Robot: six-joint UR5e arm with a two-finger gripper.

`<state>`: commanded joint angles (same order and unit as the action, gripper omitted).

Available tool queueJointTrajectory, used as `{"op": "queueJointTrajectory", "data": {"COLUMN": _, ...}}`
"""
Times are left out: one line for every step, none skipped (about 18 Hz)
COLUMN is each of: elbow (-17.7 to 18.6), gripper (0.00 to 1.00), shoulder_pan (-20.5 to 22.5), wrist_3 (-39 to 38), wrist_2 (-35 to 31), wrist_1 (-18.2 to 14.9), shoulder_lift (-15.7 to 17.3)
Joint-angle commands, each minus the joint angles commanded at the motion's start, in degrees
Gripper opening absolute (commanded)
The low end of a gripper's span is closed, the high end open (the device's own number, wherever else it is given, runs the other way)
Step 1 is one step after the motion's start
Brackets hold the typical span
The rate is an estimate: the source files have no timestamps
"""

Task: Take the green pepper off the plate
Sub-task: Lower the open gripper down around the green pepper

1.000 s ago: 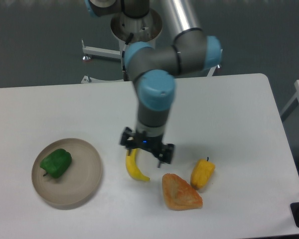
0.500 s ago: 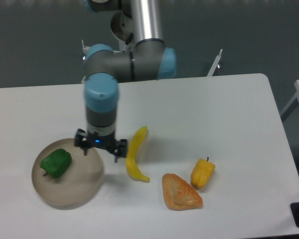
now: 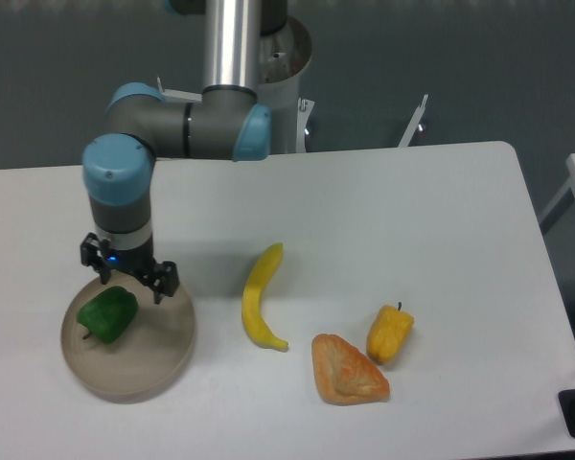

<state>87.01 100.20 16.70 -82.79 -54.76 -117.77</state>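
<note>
Green pepper [image 3: 107,315] sits left-centre on plate [image 3: 163,359], long axis slanting near-left to far-right. My pincer [image 3: 129,280] hovers above plate's far edge, fingers spread, empty. Pepper lies just near-left of pincer. Small shift, then descend.

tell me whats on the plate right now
Only the green pepper lies on the plate, toward its left side. The gripper hangs over the plate's upper edge and covers a bit of the rim there; the rest of the plate shows bare.
</note>
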Motion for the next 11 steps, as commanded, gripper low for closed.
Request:
{"op": "queueJointTrajectory", "data": {"elbow": 0.09, "gripper": 1.0, "shoulder_pan": -0.18, "wrist_3": 0.0, "wrist_2": 0.0, "wrist_1": 0.18, "shoulder_lift": -0.26}}
{"op": "queueJointTrajectory", "data": {"elbow": 0.09, "gripper": 1.0, "shoulder_pan": -0.27, "wrist_3": 0.0, "wrist_2": 0.0, "wrist_1": 0.36, "shoulder_lift": -0.87}}
{"op": "queueJointTrajectory", "data": {"elbow": -0.08, "gripper": 1.0, "shoulder_pan": -0.27, "wrist_3": 0.09, "wrist_2": 0.0, "wrist_1": 0.62, "shoulder_lift": -1.31}}
{"op": "queueJointTrajectory", "data": {"elbow": -0.09, "gripper": 1.0, "shoulder_pan": -0.27, "wrist_3": 0.26, "wrist_2": 0.0, "wrist_1": 1.4, "shoulder_lift": -1.75}}
{"op": "queueJointTrajectory", "data": {"elbow": 0.0, "gripper": 1.0, "shoulder_pan": -0.27, "wrist_3": 0.26, "wrist_2": 0.0, "wrist_1": 2.02, "shoulder_lift": -2.11}}
{"op": "queueJointTrajectory", "data": {"elbow": 0.09, "gripper": 1.0, "shoulder_pan": -0.35, "wrist_3": 0.26, "wrist_2": 0.0, "wrist_1": 2.29, "shoulder_lift": -2.2}}
{"op": "queueJointTrajectory", "data": {"elbow": 0.09, "gripper": 1.0, "shoulder_pan": -0.44, "wrist_3": 0.35, "wrist_2": 0.0, "wrist_1": 2.38, "shoulder_lift": -2.46}}
{"op": "queueJointTrajectory", "data": {"elbow": 0.0, "gripper": 1.0, "shoulder_pan": -0.44, "wrist_3": 0.44, "wrist_2": 0.0, "wrist_1": 2.38, "shoulder_lift": -2.64}}
{"op": "queueJointTrajectory", "data": {"elbow": 0.0, "gripper": 1.0, "shoulder_pan": -0.44, "wrist_3": 0.53, "wrist_2": 0.0, "wrist_1": 2.47, "shoulder_lift": -2.81}}
{"op": "queueJointTrajectory", "data": {"elbow": -0.26, "gripper": 1.0, "shoulder_pan": -0.62, "wrist_3": 0.7, "wrist_2": 0.0, "wrist_1": 2.47, "shoulder_lift": -3.25}}
{"op": "queueJointTrajectory", "data": {"elbow": -0.61, "gripper": 1.0, "shoulder_pan": -0.71, "wrist_3": 0.7, "wrist_2": 0.0, "wrist_1": 2.47, "shoulder_lift": -3.6}}
